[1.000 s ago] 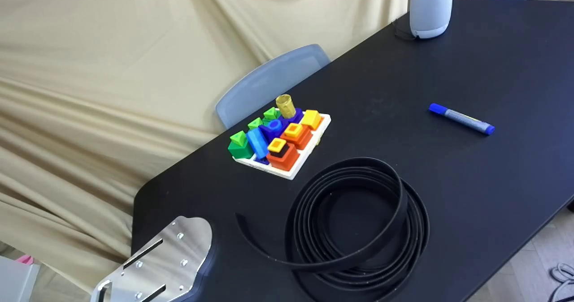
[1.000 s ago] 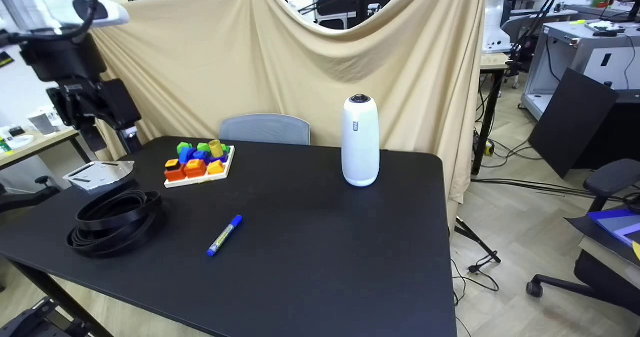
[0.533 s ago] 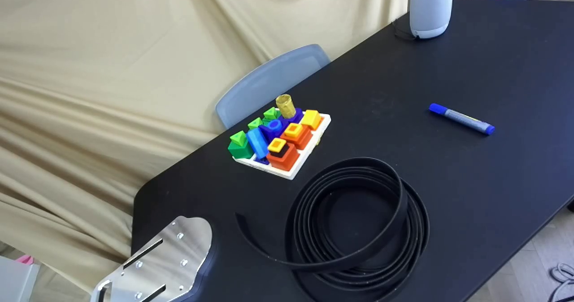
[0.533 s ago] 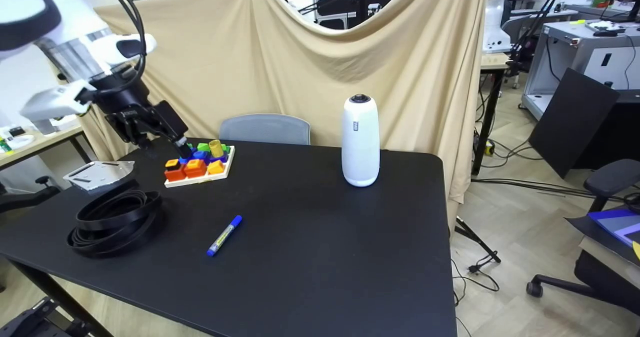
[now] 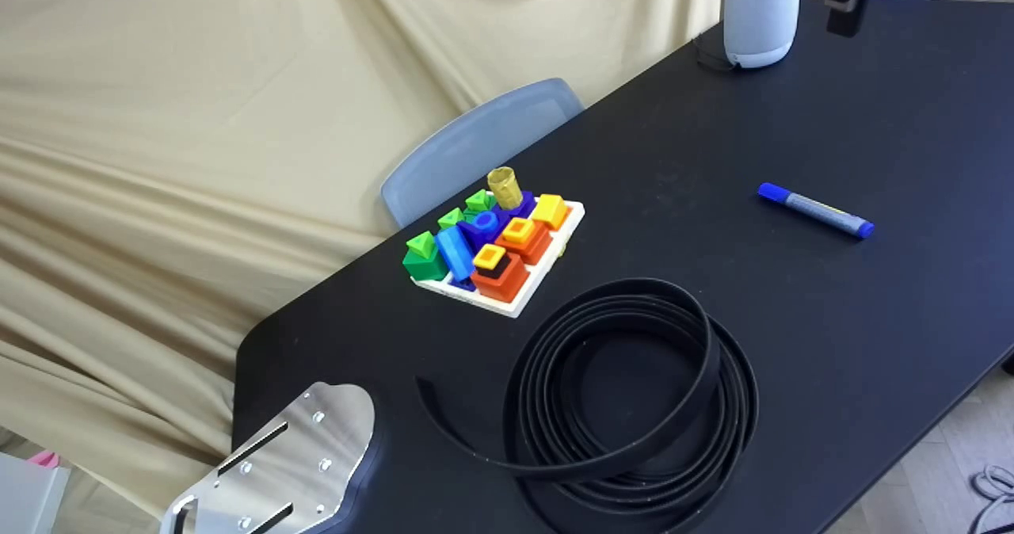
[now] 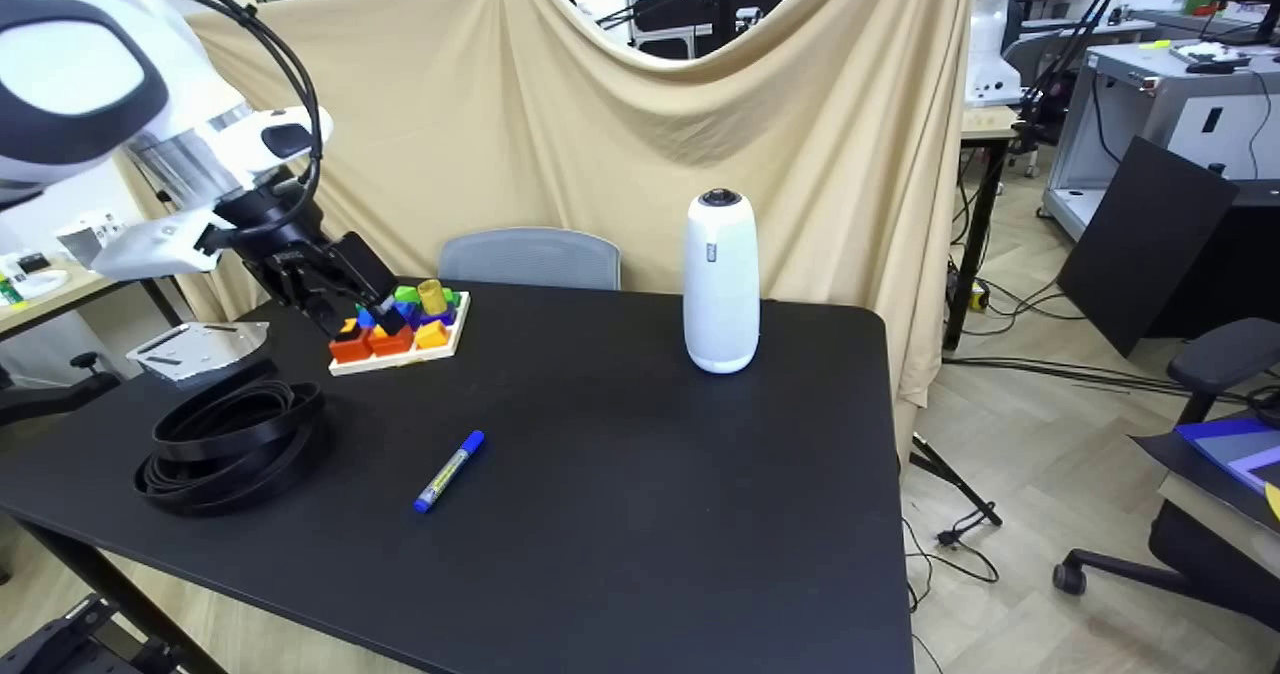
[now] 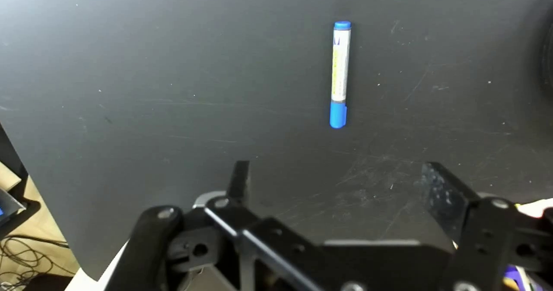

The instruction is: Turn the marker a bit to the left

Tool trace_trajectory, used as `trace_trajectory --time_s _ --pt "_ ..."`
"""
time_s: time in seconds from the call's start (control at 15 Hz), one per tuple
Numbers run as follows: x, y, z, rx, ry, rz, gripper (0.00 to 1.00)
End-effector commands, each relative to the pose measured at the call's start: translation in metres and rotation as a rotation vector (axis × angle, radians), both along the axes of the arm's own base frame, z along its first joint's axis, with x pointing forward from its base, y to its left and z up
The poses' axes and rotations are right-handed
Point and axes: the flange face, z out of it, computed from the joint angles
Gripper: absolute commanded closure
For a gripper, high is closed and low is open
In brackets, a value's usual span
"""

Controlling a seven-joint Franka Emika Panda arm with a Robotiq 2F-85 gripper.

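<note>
The marker, a slim stick with a grey-white barrel and blue ends, lies flat on the black table in both exterior views [image 5: 820,212] [image 6: 449,471]. It also shows in the wrist view [image 7: 340,68], with its blue cap toward my jaws. My gripper [image 7: 337,163] is open and empty, its two fingers wide apart. The marker lies beyond the fingertips, not between them. In an exterior view my gripper [image 6: 368,332] hangs in the air in front of the toy blocks, apart from the marker. Only part of a black finger [image 5: 846,20] shows at the top right of an exterior view.
A black cable coil [image 5: 745,391] lies near the marker. A white tray [image 5: 516,309] holds coloured toy blocks. A tall white cylindrical device [image 6: 722,284] stands on the table [image 6: 640,554]. A metal plate [image 5: 317,447] sits at the table's end. A chair [image 6: 530,257] stands behind.
In an exterior view my arm has moved right and down, from over the metal plate to the front of the toy blocks. A finger has come into an exterior view. The marker has not moved.
</note>
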Motion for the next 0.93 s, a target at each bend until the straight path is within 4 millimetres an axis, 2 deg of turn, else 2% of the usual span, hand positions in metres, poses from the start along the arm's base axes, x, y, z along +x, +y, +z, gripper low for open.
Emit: trace_trajectory --time_s 0.0,0.87 --pt "0.007 -0.002 -0.016 0.045 0.008 0.011 0.00" --pt "0.036 -0.018 -0.122 0.208 0.086 0.032 0.00"
